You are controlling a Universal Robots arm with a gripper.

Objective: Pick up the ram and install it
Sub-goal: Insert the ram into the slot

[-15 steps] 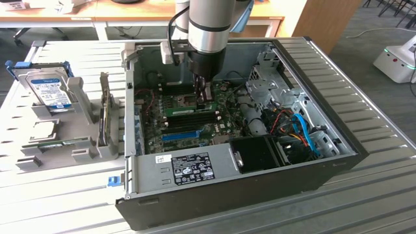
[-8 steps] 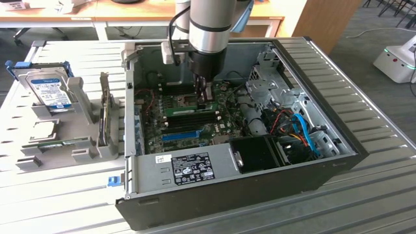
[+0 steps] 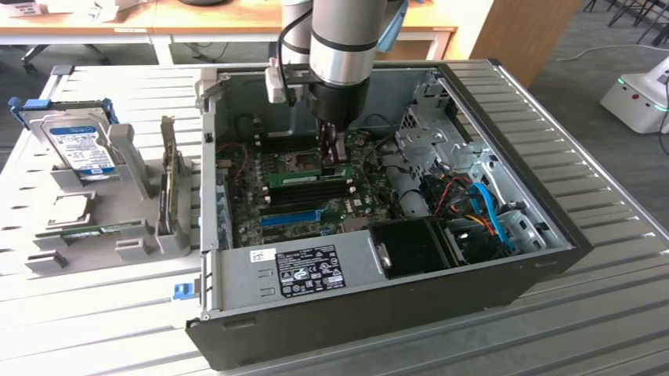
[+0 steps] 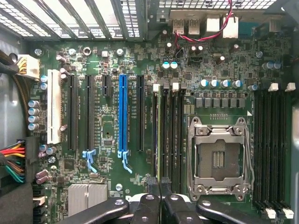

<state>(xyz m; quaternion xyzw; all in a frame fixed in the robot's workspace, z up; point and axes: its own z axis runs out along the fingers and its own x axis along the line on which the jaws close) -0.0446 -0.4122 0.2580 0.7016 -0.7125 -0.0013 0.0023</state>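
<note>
Table [image 3: 606,313] carries the open PC case [image 3: 522,258], lying on its side w/ the motherboard [image 3: 313,207] facing up. The arm [image 3: 340,39] comes down from the far side into the middle of the case.

Outside the case, on the exterior view's left, is a grey rack [image 3: 125,157] w/ the hard drive [image 3: 78,145] standing in it. A look-alike green stick [image 3: 89,230] lies low in the rack's near part, untouched.

The ram [image 3: 298,177] is not in the rack. It's inside the case, lying along the memory slots [image 4: 173,135], btwn the blue expansion slot [image 4: 123,116] and the CPU socket [image 4: 217,156]. It looks level but still high in its slot, running left-right in the exterior view.

Gripper [image 3: 332,160] sits right on the ram's end, the end on the exterior view's right. In the wrist view the gripper [image 4: 160,186] has its fingertips [image 4: 153,185] drawn together, no gap seen. Can't tell if they pinch the stick's top edge or just bear down on it.

Progress, my read: pick-up and carry done, ram placed at its slot, so late stage. Not confirmed: fully seated, end latches snapped. Gripper is not yet off the ram.
</note>
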